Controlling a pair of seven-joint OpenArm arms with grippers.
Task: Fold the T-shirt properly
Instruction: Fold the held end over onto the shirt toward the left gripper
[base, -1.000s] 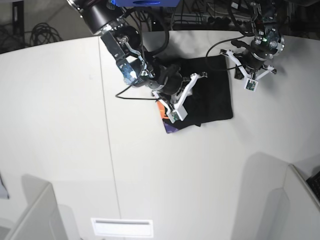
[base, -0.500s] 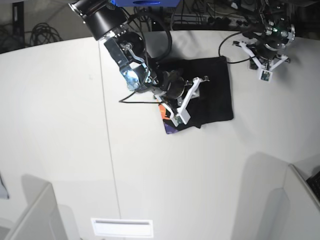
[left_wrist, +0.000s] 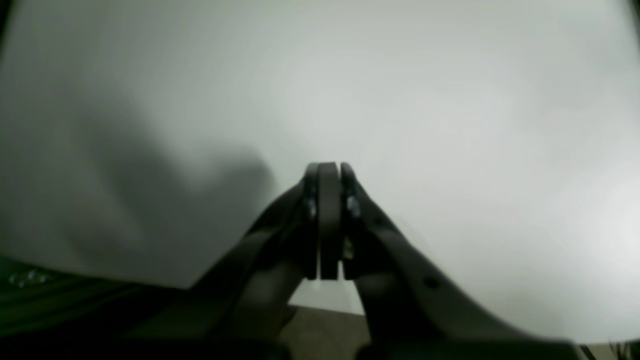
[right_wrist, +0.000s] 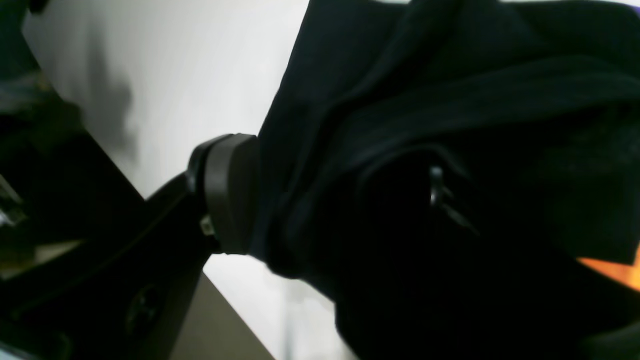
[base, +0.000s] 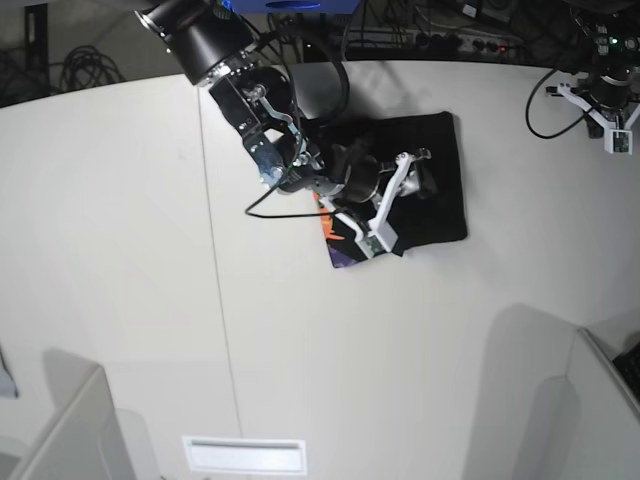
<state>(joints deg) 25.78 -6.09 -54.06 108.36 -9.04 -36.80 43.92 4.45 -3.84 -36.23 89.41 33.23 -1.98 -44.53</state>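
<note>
In the left wrist view, the left gripper (left_wrist: 325, 220) is pointing its tips together at the middle of the frame, pinching nothing. Behind them the white table (left_wrist: 450, 125) is filling most of the picture. No cloth is showing here, so if a second hand is being needed for the next fold, this one is probably going to be late or out of reach.

In the right wrist view, the right gripper (right_wrist: 330, 200) is standing wide, one finger left of centre and the other near the middle, with loose folds of the T-shirt (right_wrist: 370, 115) lying between them. The cloth is looking black and soft, rumpling into a ridge that is running from lower centre towards the upper right; orange print is peeking out at the right edge. A finger snagging under that ridge could be dragging the layers askew as the arm is lifting.

In the base view, the shirt is lying as a compact, uneven bundle right of centre in the upper half, purple and orange showing at its lower left corner. Its edges are not lining up, so folding onto them is risking a crooked, lumpy stack.
</note>
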